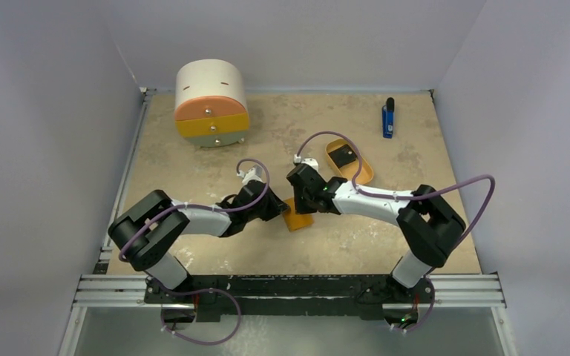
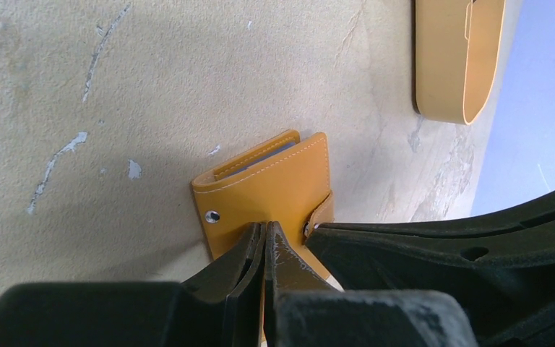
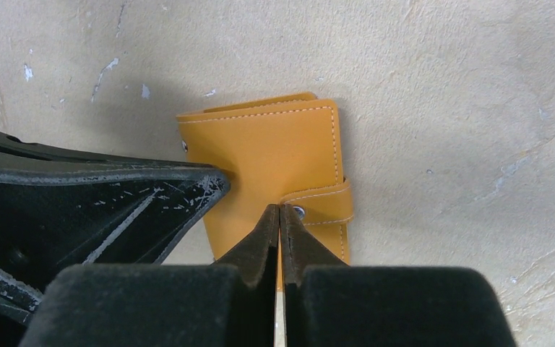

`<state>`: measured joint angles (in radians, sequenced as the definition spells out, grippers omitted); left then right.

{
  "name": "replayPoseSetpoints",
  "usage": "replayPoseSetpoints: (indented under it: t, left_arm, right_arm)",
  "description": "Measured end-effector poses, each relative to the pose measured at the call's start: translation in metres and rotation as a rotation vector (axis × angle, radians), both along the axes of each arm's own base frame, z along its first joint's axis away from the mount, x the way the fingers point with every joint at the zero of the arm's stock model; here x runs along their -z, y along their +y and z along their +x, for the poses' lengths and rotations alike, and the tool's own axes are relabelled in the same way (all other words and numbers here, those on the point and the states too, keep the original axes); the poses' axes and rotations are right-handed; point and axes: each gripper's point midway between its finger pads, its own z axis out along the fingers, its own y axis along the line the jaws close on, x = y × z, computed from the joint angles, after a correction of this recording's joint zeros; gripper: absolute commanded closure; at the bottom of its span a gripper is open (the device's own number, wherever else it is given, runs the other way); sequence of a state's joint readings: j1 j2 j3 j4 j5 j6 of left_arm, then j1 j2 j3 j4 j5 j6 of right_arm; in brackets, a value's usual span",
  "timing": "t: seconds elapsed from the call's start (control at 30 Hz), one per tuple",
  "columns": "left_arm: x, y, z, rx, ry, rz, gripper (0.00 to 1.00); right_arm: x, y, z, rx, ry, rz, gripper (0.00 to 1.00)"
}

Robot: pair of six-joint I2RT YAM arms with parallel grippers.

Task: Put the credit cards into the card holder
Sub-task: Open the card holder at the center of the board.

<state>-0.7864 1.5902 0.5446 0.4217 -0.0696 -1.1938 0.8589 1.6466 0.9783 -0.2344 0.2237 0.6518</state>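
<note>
The card holder (image 1: 299, 221) is a flat orange wallet, folded shut on the table between my two grippers. In the left wrist view the card holder (image 2: 271, 184) shows a silver snap dot and a grey-blue inner edge. My left gripper (image 2: 265, 226) is shut, its tips resting on the near part of the cover. In the right wrist view my right gripper (image 3: 280, 210) is shut too, its tips on the card holder (image 3: 274, 155) just beside the strap's snap. From above, the left gripper (image 1: 282, 210) and right gripper (image 1: 303, 208) meet over it. One black credit card (image 1: 346, 156) lies in the tan oval tray.
The tan oval tray (image 1: 364, 175) sits just behind the right arm. A round drawer cabinet (image 1: 211, 102) stands at the back left. A blue-and-black stick (image 1: 388, 119) lies at the back right. Walls close in the table on three sides.
</note>
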Motion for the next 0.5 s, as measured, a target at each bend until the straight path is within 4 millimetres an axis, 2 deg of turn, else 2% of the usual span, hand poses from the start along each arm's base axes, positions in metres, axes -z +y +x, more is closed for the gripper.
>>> replayPoseSetpoints:
  t: [0.5]
  left_arm:
    - [0.004, -0.005, 0.001, 0.012, -0.001, -0.019, 1.0]
  right_arm:
    - [-0.007, -0.019, -0.014, 0.059, 0.011, -0.001, 1.0]
